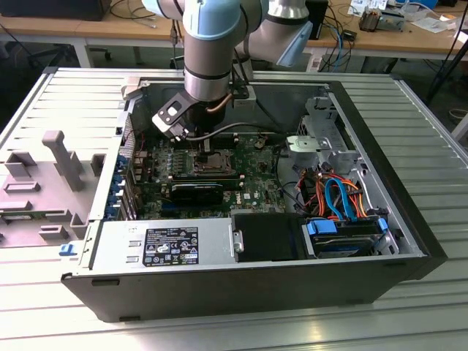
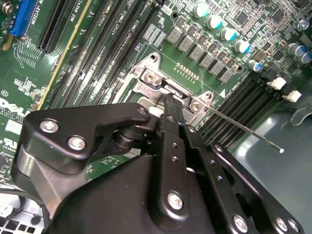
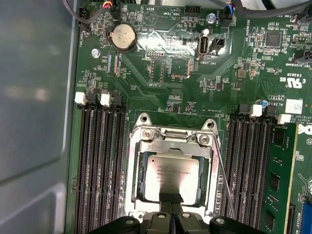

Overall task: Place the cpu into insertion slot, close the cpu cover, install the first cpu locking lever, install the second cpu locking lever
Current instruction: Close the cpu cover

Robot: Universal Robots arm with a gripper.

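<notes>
**Socket area: jaws closed, tips on the seated cpu**

A ribbed grey metal bench [image 1: 431, 146] carries an open black computer case [image 1: 219, 296] lying on its side. The pale blue and silver arm [image 1: 212, 44] reaches down into the case from above.

1. Board. A green circuit board [image 3: 165, 83] lines the floor of the case. The insertion slot [image 1: 213, 162] sits near the middle of the board and has a bright, stamped silver rim.
2. Chip. The cpu [image 3: 174, 170] lies flat inside the slot. It is square, with a dull, brushed silver-grey top.
3. Frame. The cpu cover [image 3: 170, 145], a thin silver plate with a square window, surrounds the chip. In the first wrist view it appears to lie down over the slot.
4. Lever. One thin wire locking lever [image 2: 243, 129] stands out free from a corner of the slot, slanting across the neighbouring memory slots.
5. Gripper [image 3: 170, 197]. It is matt black with screwed linkages. The jaws are pressed together with nothing visible between them, and their narrow tips rest on the edge of the cpu.

Clearances: banks of long, narrow black memory slots [image 3: 97, 165] run close along two opposite sides of the slot. A smooth grey case wall [image 3: 34, 97] rises just beyond one bank. On a third side the board is low and flat out to a round coin cell [image 3: 122, 37].
</notes>
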